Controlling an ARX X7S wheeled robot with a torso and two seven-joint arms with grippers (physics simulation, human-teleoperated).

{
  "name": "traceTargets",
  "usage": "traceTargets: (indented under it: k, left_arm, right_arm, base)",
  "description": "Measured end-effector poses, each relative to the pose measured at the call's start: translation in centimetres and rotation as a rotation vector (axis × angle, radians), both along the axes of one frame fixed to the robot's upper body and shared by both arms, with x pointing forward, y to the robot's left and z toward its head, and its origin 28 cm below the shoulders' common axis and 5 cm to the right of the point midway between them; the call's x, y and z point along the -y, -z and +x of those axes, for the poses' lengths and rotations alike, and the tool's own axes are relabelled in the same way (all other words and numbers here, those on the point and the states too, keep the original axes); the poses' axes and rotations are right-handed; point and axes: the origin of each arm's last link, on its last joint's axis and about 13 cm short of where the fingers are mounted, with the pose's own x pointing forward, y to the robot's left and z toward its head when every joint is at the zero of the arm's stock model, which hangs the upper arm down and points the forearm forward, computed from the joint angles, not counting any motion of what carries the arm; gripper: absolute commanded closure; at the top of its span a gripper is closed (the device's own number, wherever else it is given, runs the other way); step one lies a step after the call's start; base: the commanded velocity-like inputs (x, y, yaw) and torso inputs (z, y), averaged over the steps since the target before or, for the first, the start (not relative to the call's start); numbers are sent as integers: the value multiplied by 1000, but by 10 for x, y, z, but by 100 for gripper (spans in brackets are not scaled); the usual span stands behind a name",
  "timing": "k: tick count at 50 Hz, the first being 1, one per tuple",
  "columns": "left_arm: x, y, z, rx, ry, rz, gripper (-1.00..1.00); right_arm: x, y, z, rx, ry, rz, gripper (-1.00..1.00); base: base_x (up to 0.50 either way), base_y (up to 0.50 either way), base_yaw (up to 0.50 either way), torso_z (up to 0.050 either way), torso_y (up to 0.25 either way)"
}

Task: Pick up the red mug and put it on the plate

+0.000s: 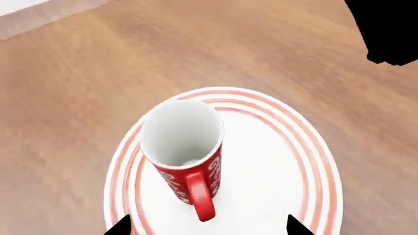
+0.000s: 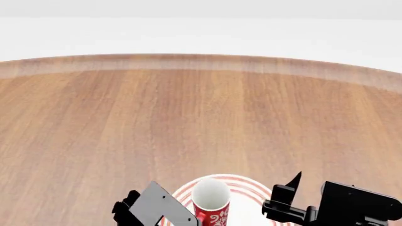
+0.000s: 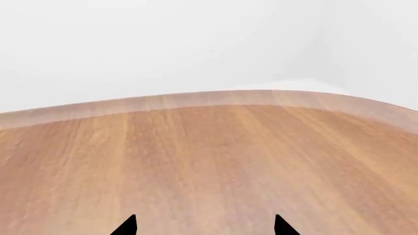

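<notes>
I see the red mug (image 1: 185,154) standing upright on the plate (image 1: 294,161), just ahead of my left gripper (image 1: 207,229), whose fingers are spread wide and empty. My right gripper (image 3: 205,227) looks spread too, over the bare wooden table (image 3: 209,161), though only its tips show.

left pincer (image 1: 205,227): jaws spread wide, empty, tips flanking the red mug (image 1: 185,152) without touching | right pincer (image 3: 205,226): jaws apart, empty, beside the mug's right | both arms low, near edge
</notes>
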Motion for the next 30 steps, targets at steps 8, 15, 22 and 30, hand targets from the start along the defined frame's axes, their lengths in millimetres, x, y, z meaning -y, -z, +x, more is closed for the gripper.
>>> traceTargets:
  k: [8, 15, 22, 30]
  left_arm:
    - [-21, -36, -24, 74, -43, -55, -100]
    - [-31, -57, -39, 158, -89, -102, -100]
    - [-36, -68, -46, 274, -178, -135, -100]
    - [-40, -75, -46, 458, -340, -145, -100]
  right_arm:
    - [-3, -6, -1, 7, -8, -17, -100]
    - [-9, -19, -4, 35, -36, -42, -100]
    - [-16, -34, -10, 100, -89, -73, -100]
    - [-26, -47, -20, 194, -163, -129, -100]
  base:
    - [0, 0, 0, 0, 0]
    - [0, 0, 0, 0, 0]
    - [0, 0, 0, 0, 0]
    - [0, 0, 0, 0, 0]
